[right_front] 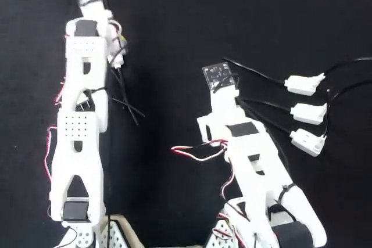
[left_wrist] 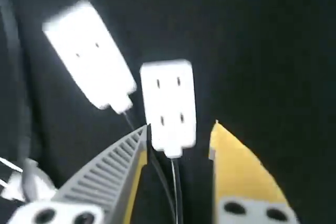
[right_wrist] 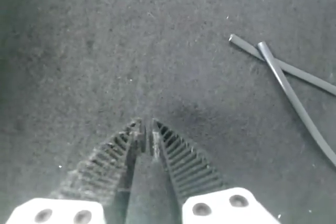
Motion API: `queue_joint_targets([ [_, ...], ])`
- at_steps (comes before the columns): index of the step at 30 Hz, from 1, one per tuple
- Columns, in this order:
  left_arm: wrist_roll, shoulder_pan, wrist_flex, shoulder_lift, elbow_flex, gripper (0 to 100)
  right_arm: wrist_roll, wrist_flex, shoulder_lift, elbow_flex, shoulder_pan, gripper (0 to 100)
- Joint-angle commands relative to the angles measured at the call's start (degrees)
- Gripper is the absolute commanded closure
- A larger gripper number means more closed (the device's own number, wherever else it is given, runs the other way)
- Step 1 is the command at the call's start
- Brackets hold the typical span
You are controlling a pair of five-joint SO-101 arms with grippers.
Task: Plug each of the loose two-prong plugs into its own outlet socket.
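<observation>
In the left wrist view two white outlet blocks lie on black cloth. My left gripper [left_wrist: 181,128] is open, and the cable end of the nearer outlet block [left_wrist: 169,98] sits between its grey ribbed finger [left_wrist: 113,169] and its yellow finger [left_wrist: 236,163]. The other outlet block [left_wrist: 86,51] lies beside it, farther off. My right gripper [right_wrist: 146,127] is shut on nothing, just above bare cloth. In the high view three white outlet blocks [right_front: 307,112] on black cords lie in a column at the right, beside the right arm [right_front: 244,137].
The left arm [right_front: 81,85] stretches along the table's left side and hides what lies under its far end. Thin black cables [right_front: 125,103] cross next to it. Two cables [right_wrist: 294,82] cross on the cloth near my right gripper. Black cloth [right_front: 174,39] covers the table.
</observation>
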Motion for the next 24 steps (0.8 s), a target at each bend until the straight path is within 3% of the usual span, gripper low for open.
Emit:
queue_joint_targets([
  [1, -0.09, -1.98, -0.35, -0.53, -5.67, 79, -0.35, -1.05, -0.4, -0.13, -1.05, 98.1],
  [16, 1.85, -1.36, -5.19, 6.07, -5.58, 74, -0.35, -1.05, -0.4, -0.04, -1.14, 98.1],
  [24, 2.02, -0.4, -11.69, 5.98, 5.05, 74, -0.35, -1.05, -0.4, 0.04, -1.14, 98.1],
])
